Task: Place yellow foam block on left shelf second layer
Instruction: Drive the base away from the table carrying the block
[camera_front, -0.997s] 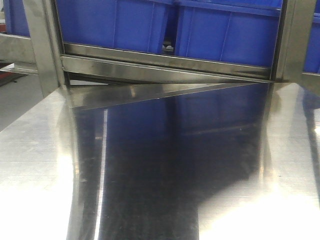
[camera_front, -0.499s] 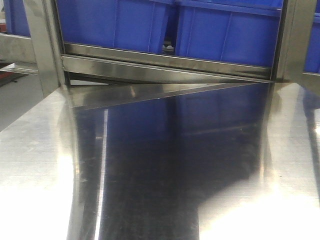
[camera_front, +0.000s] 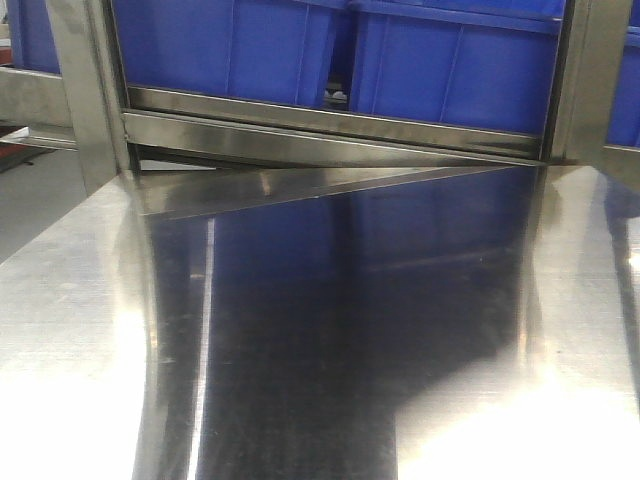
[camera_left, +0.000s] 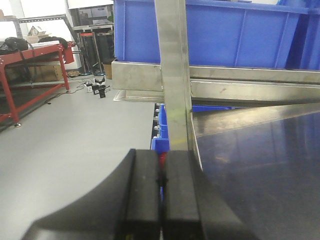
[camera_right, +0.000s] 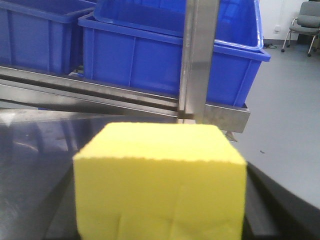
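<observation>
- done so far, as i read it: your right jaws hold the yellow foam block (camera_right: 160, 180), which fills the lower half of the right wrist view.
- left to do: the block sits on no shelf yet. the carry to the left shelf's second layer and the release are both ahead of you.
- your left jaws are pressed together with nothing between them.
- the front view shows the shiny steel desk (camera_front: 320, 330), with no arm and no block in it.
- edges: a steel upright (camera_right: 199, 60) stands straight beyond the block, and a steel rail (camera_right: 90, 92) runs under the blue bins (camera_right: 145, 60). both are hard corners for soft foam.
- another upright (camera_left: 172, 75) stands just ahead of the left jaws, at the desk's corner.
- open room: grey floor (camera_left: 75, 140) lies wide to the left of that post. you likely have the freest swing there.
</observation>
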